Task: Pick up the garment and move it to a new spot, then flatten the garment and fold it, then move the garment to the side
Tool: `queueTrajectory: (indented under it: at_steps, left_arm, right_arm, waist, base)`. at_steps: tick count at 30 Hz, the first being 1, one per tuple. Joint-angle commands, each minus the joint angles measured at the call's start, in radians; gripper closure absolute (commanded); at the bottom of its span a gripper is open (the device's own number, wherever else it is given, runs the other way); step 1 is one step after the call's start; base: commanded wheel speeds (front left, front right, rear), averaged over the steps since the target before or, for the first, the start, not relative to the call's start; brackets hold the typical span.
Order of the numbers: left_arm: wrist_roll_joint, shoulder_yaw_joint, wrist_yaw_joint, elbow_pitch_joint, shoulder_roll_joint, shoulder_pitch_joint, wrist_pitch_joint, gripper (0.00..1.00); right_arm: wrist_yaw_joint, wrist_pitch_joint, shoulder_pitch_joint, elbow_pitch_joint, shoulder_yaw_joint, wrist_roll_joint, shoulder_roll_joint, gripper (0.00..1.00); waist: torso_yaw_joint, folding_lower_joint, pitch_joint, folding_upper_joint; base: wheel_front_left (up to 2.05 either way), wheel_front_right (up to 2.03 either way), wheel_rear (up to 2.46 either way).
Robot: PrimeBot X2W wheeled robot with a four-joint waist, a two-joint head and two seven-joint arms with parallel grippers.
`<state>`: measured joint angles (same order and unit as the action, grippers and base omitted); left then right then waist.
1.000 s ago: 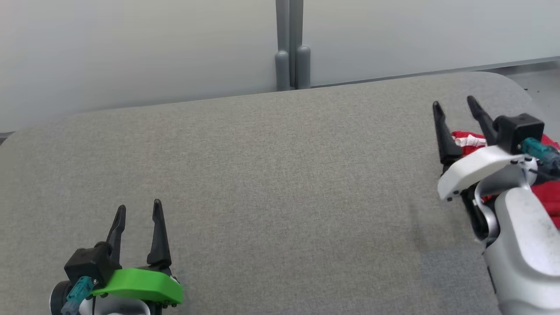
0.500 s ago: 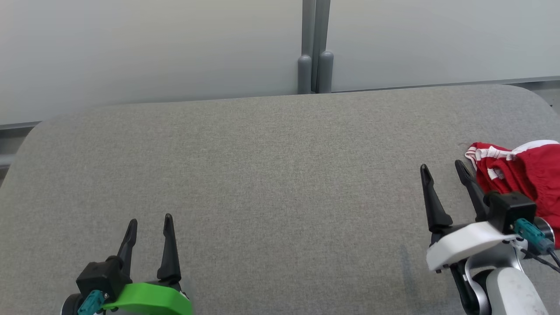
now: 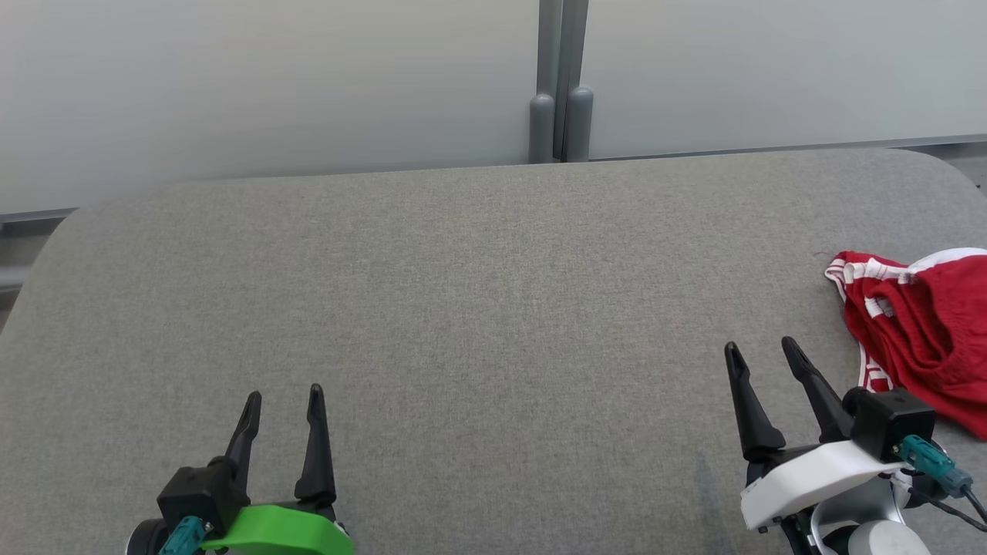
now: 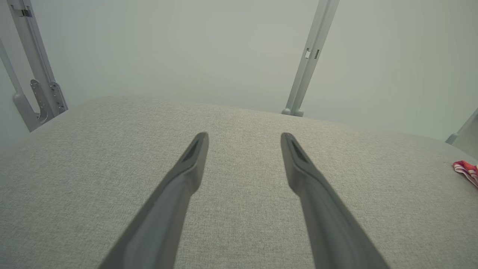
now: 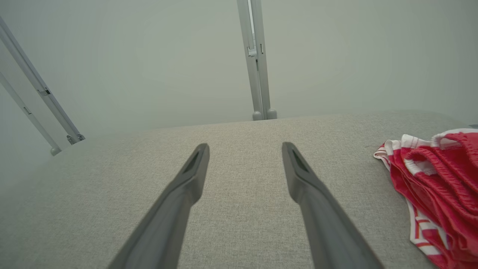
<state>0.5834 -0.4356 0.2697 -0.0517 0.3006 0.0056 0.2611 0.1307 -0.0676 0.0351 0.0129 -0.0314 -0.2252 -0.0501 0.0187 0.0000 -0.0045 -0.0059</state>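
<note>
right gripper withdrew from garment | garment just to its right, apart | jaws spread, empty; left gripper same

Soft, even light; wrist views slightly hazy.

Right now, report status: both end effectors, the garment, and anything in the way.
Left end effector open, empty. Right end effector open, empty, near garment, not touching. Garment bunched at right edge of table. Nothing between them.
</note>
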Motion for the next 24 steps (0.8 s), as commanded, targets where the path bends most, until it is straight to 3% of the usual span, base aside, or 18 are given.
queueTrajectory:
  at_steps: [1, 24]
  left_arm:
    - [-0.008, 0.003, -0.005, -0.003, -0.001, 0.01, 0.005, 0.0]
    - [-0.055, 0.038, -0.018, 0.012, -0.019, 0.015, 0.005, 0.0]
  right_arm:
    - [0.0, -0.004, 0.007, -0.002, -0.002, 0.007, -0.001, 0.0]
    - [0.0, -0.01, 0.007, -0.002, 0.0, 0.001, -0.001, 0.0]
  waist:
    - [0.0, 0.0, -0.002, 0.0059]
    - [0.002, 0.0, -0.004, 0.0059]
  base:
    - [0.0, 0.0, 0.0]
    - [0.0, 0.0, 0.0]
